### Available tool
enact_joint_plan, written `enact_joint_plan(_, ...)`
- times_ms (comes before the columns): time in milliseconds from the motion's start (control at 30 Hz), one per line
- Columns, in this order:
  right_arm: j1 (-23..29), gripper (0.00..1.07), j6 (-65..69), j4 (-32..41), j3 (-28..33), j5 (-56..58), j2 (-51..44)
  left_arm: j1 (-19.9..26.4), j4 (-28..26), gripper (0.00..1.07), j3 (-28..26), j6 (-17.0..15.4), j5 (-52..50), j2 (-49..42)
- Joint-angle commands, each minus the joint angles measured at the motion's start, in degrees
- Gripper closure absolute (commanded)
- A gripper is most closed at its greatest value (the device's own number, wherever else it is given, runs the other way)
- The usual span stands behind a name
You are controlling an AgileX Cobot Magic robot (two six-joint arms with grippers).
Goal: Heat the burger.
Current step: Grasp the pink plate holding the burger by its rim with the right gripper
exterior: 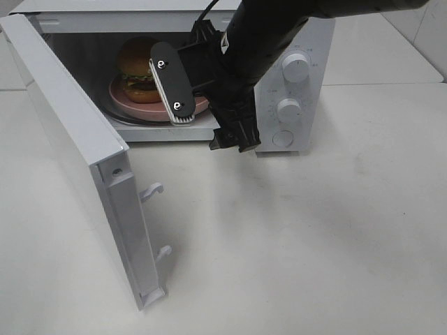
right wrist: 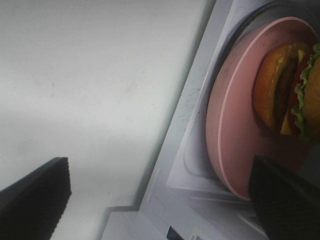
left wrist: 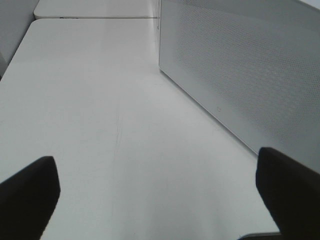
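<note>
Burger (exterior: 136, 66) on pink plate (exterior: 120, 96) inside open microwave (exterior: 297, 42), right hand (right wrist: 159, 170) apart before doorway, seemingly empty

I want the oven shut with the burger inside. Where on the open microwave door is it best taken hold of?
Probably the microwave door at its free upright edge, between the two latch hooks, approached from its outer face on the left, where the open left gripper faces the perforated panel. That edge looks thin enough to pinch and lies farthest from the hinge.
</note>
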Motion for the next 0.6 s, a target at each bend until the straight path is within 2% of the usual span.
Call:
enact_joint_plan(33,0.23,0.15,-0.06,0.57,-4.35,-0.29,3.78,0.17,-0.11,0.07,0.17,0.0,-0.74,-0.34)
enact_joint_plan(167,0.23,0.15,0.23,0.57,-6.76,-0.34,6.42,0.17,-0.11,0.07,0.17,0.0,-0.74,-0.34)
enact_joint_plan(233,0.23,0.16,1.15,0.57,-10.14,-0.34,10.08,0.17,-0.11,0.07,0.17,0.0,-0.74,-0.34)
enact_joint_plan(333,0.23,0.16,1.2,0.57,-11.12,-0.29,10.83,0.17,-0.11,0.07,0.17,0.0,-0.74,-0.34)
enact_joint_plan(500,0.11,0.17,2.98,0.92,-17.3,0.34,16.67,0.17,-0.11,0.07,0.17,0.0,-0.74,-0.34)
enact_joint_plan(600,0.11,0.17,3.21,0.97,-18.11,0.4,17.42,0.17,-0.11,0.07,0.17,0.0,-0.74,-0.34)
